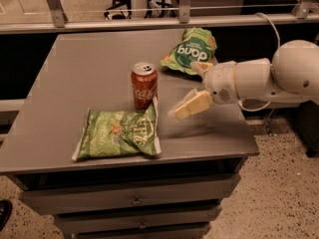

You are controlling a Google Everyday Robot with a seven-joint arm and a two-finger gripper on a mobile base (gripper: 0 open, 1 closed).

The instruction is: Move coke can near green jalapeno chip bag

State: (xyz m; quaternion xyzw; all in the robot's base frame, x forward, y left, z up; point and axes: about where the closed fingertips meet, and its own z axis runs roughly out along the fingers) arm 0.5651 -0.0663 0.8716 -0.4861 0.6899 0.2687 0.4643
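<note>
One coke can (144,85) stands left of the gripper (187,91), its jaws apart, empty.

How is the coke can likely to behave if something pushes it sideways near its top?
The can stands upright and is tall for its base, so it would probably tip, then roll. Its smooth side may slip between fingers. The gripper hangs open to its right, not touching it.

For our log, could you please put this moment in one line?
coke can upright beside green jalapeno chip bag; gripper open, right of can
</note>
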